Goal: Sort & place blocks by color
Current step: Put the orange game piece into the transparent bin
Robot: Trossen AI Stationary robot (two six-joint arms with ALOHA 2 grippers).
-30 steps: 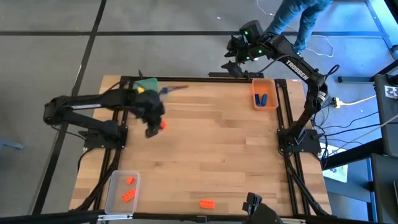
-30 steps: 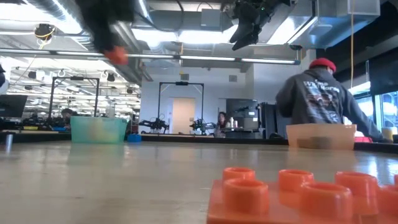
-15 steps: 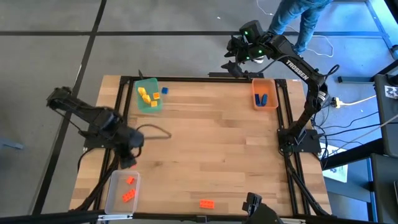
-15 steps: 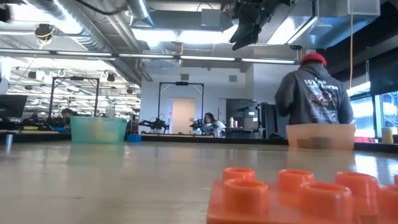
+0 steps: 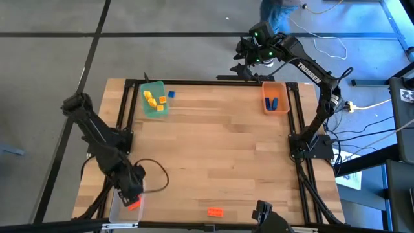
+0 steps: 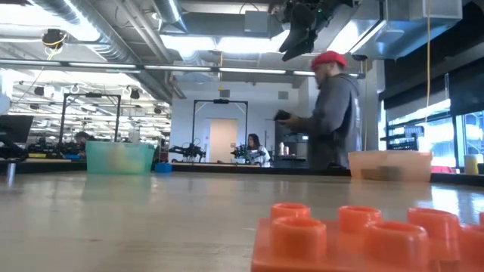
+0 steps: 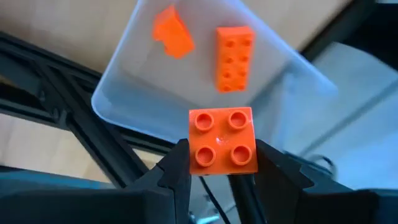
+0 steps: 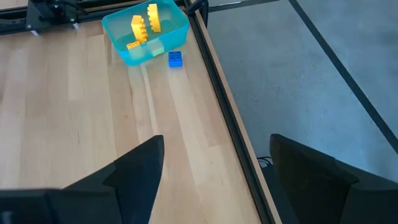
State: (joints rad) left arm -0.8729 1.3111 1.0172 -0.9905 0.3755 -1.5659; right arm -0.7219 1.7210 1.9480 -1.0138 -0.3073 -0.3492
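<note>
My left gripper (image 5: 132, 197) hangs over the clear bin (image 5: 115, 202) at the table's near left corner, shut on a square orange block (image 7: 222, 148). Two more orange blocks (image 7: 234, 57) lie on the bin's floor. Another orange block (image 5: 215, 211) lies on the table by the near edge, large in the low view (image 6: 363, 234). My right gripper (image 8: 214, 180) waits open, high up by the far edge, right of its middle. Beyond it, yellow blocks sit in the green bin (image 8: 146, 30) and a blue block (image 8: 175, 59) lies on the table beside that bin. My left gripper pinches the four-stud orange block between its two fingers, which press on two opposite side faces (image 7: 194, 155). The fingers slant steeply down from above. The block is lifted clear above the clear bin's left side, studs facing the wrist camera.
An orange bin (image 5: 274, 98) with blue blocks stands at the far right corner. A black frame (image 5: 207, 81) runs along the table's edges. A loose cable (image 5: 158, 175) loops beside my left arm. A person stands in the room behind the table (image 6: 329, 113).
My left gripper has swung from beside the green bin toward the table's near edge, sinking a little and rolling its wrist, and has carried the orange block over the clear bin. The person in the room behind has walked sideways.
</note>
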